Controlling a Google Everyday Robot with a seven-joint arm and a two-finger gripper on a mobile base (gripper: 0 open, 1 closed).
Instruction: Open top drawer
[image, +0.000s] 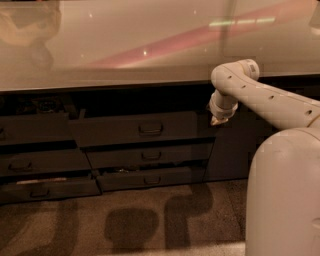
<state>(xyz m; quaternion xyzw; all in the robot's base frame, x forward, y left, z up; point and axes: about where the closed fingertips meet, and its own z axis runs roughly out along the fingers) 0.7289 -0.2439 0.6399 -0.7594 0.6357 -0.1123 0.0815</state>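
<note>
- The top drawer (110, 131) is the wide, dark grey one right under the counter (150, 55), near the middle of the view.
- It has one small handle (150, 128) in the middle of its flat front.
- The gripper (218, 120) hangs at the end of the white arm (270, 97). It points down, just by the right end of the drawer front.
- I cannot tell if the gripper is open or closed. I also cannot tell if it touches the drawer.
- From the gripper, the handle lies at about 9 o'clock and a tiny bit lower.
- The drawer front is long from 9 o'clock to 3 o'clock, and so is the handle.
- I think the gripper has to slide across to 9 o'clock to reach the handle, then pull the drawer out toward the robot.
- The robot has just one arm, so that arm does the job.
- Two shorter drawers (150, 156) sit below, at 6 o'clock from the handle. They have handles much like it, so a low reach could grab the wrong one.
- I see no words, labels or brand names anywhere.
</note>
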